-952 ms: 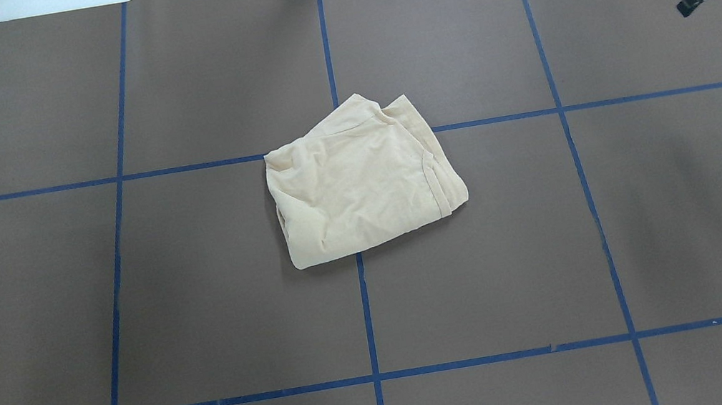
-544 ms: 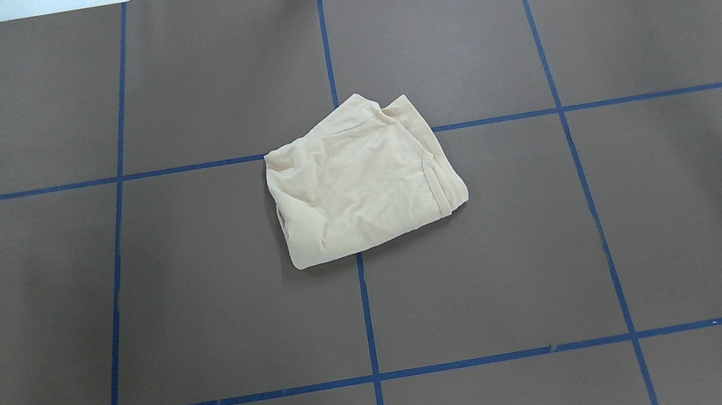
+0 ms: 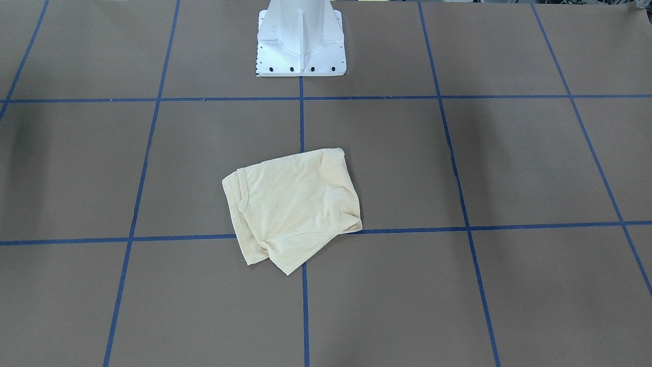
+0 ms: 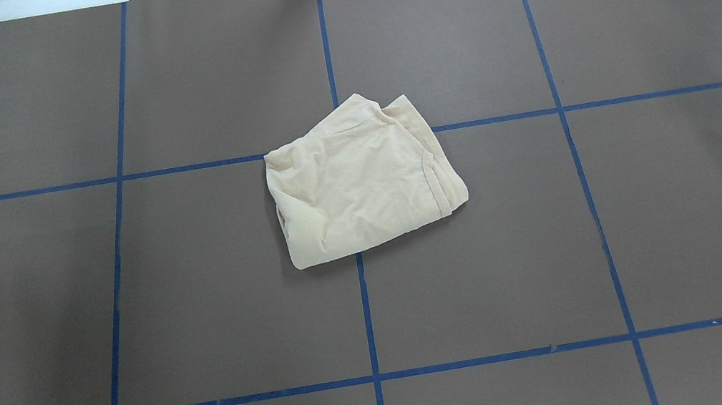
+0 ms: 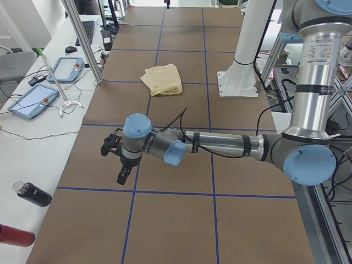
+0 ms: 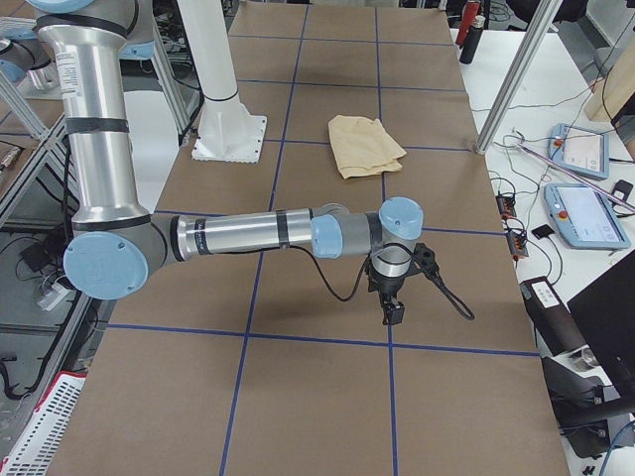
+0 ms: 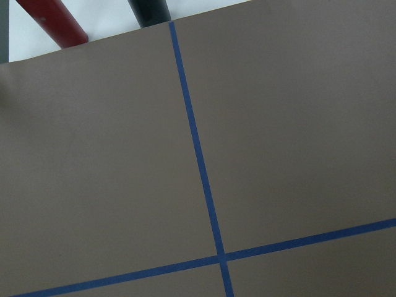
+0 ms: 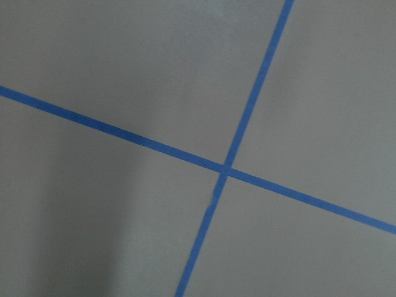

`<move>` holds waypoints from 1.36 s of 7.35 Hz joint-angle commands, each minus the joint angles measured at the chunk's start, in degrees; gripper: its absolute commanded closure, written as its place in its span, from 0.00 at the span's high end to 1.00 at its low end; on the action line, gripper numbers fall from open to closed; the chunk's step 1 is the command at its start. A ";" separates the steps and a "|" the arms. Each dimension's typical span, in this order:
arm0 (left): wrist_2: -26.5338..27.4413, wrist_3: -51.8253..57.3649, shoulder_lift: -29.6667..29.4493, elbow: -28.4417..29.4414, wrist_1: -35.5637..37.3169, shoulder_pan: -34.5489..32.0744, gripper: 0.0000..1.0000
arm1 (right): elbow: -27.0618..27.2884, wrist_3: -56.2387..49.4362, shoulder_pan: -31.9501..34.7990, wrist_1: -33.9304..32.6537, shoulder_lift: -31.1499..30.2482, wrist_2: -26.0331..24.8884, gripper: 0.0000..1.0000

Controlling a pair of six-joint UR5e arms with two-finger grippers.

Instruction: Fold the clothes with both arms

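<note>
shirt [image 4: 361, 181]: rumpled folded packet at centre of the counter [image 4: 131, 304], print hidden.
left gripper [image 5: 121, 177]: over bare counter, well apart from shirt; fingers: cannot tell.
right gripper [image 6: 394, 313]: likewise at the opposite end; fingers: cannot tell.
step: folding looks done, nothing touching it.
next: likely none; maybe square the skewed corner.

left pincer [image 5: 121, 178] opening unclear, right pincer [image 6: 394, 314] likewise
</note>
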 commanded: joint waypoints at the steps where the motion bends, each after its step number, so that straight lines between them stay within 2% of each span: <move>1: 0.34 9.69 0.31 0.44 9.30 -2.52 0.99 | -0.60 -0.01 1.91 -0.54 -0.73 -1.55 1.00; 2: 1.12 14.95 0.22 -0.26 13.45 -2.80 0.99 | -0.51 0.52 2.00 -0.81 -1.08 -0.76 1.00; 3: 1.13 15.79 0.48 -0.70 15.67 -2.89 0.99 | -1.38 1.04 2.00 -0.81 -1.43 0.73 1.00; 4: 1.13 15.88 -0.56 -0.71 23.35 -2.71 0.99 | -2.44 1.14 2.00 -0.64 -1.69 3.35 1.00; 8: -0.01 13.36 2.60 -2.11 24.57 -2.89 0.99 | -2.62 2.18 2.09 -0.81 -2.74 6.53 1.00; 10: 0.07 12.81 2.60 -2.02 23.96 -2.80 0.99 | -2.27 7.27 2.96 -0.55 -4.67 9.42 1.00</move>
